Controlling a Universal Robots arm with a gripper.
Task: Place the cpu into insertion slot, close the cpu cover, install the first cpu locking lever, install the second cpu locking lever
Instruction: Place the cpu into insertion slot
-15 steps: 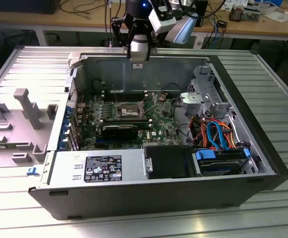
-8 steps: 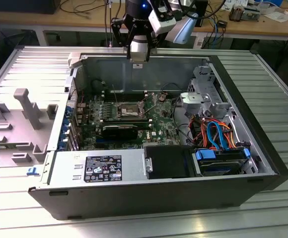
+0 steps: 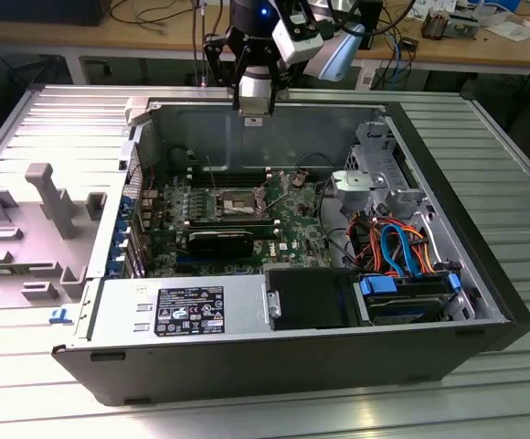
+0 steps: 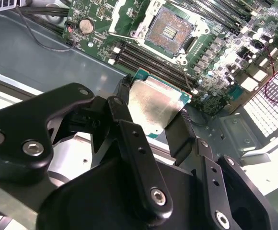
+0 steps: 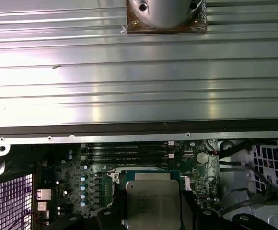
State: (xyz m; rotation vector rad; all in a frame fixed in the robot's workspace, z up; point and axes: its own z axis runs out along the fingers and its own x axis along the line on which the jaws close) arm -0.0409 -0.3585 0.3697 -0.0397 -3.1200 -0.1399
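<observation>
Overhead, tool (image 4: 152,111) tight on the cpu (image 5: 152,201), well above the open insertion slot (image 4: 170,31).

There was one cpu (image 4: 154,103), one insertion slot (image 4: 170,31), one gripper (image 4: 153,115), one round coin battery (image 4: 86,26), one green board (image 4: 98,42) and one open computer case (image 3: 247,358).

Open computer case (image 3: 247,366) lying on a ribbed metal table (image 3: 503,165); inside, power supply (image 3: 192,311) at 7 o'clock, blue and orange cables (image 3: 397,247) at 4 o'clock; grey plastic fixture (image 3: 41,197) at 9 o'clock outside.
</observation>
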